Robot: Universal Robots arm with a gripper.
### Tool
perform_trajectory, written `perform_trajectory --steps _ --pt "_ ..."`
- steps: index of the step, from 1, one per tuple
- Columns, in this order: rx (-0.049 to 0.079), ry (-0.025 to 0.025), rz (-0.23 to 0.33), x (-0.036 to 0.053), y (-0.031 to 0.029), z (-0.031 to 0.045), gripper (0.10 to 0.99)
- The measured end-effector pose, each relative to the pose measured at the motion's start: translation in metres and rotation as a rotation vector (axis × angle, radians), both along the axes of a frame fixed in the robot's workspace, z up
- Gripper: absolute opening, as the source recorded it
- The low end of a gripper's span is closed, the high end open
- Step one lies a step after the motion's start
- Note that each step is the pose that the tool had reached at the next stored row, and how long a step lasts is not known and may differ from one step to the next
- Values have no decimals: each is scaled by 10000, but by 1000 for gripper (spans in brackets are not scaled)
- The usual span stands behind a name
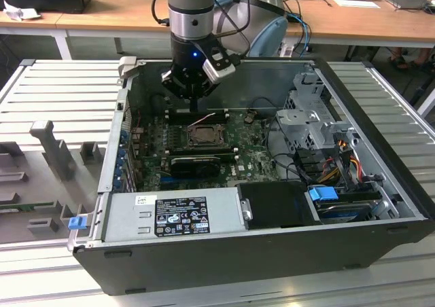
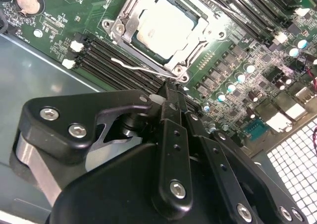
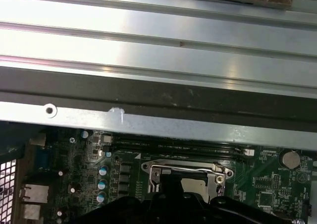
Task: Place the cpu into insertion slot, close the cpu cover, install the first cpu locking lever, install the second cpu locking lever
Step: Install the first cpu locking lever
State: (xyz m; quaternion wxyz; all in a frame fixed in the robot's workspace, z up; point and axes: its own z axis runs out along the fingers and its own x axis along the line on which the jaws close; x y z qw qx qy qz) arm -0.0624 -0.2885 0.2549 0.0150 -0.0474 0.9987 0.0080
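1. Computer case: stands open on the ribbed metal counter. The power supply lies along the near wall in the exterior view. A blue latch sits at the near corner on the exterior view's left.

2. Drive cage: sits behind the power supply, on the exterior view's right. Coloured cables run below it.

3. Circuit board: green, lies flat on the case floor. The insertion slot sits near the middle of the board.

4. Cpu: seated in the insertion slot, pale metal face up.

5. Cpu cover: lies flat over the slot. Its square cut-out frames the cpu face on all four sides.

6. Locking lever: a thin wire rod at the slot side nearest the claw. It sticks up at an angle, its free end over the black memory slots. It is not hooked down.

7. Claw: hangs tip-down from the arm, over the far edge of the insertion slot in the exterior view. The fingers are pressed together, narrow, with nothing between them. In the second wrist view the tips stand just beside the hooked end of the locking lever. Contact cannot be confirmed.

8. Beyond the far wall of the case, wooden desks cross the background.
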Motion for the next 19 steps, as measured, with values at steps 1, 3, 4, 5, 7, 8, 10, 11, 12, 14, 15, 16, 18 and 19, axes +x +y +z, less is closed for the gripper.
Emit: perform_trajectory --steps 1,3,4,5,7,8,10,11,12,14,15,16,18,19 --pt "0 0 0 9 0 0 106" --pt "0 1 0 23 0 0 106" --pt "0 1 0 29 0 0 106" --pt "0 0 0 35 0 0 106" --pt "0 0 0 45 0 0 106" --pt "0 1 -1 56 0 0 106" --pt "0 0 0 65 0 0 106" --pt "0 0 0 74 0 0 106" --pt "0 1 0 83 0 0 106" --pt "0 0 0 92 0 0 106" --pt "0 1 0 100 0 0 106" --pt "0 0 0 109 0 0 106" --pt "0 0 0 127 0 0 106" --pt "0 1 0 132 0 0 106"
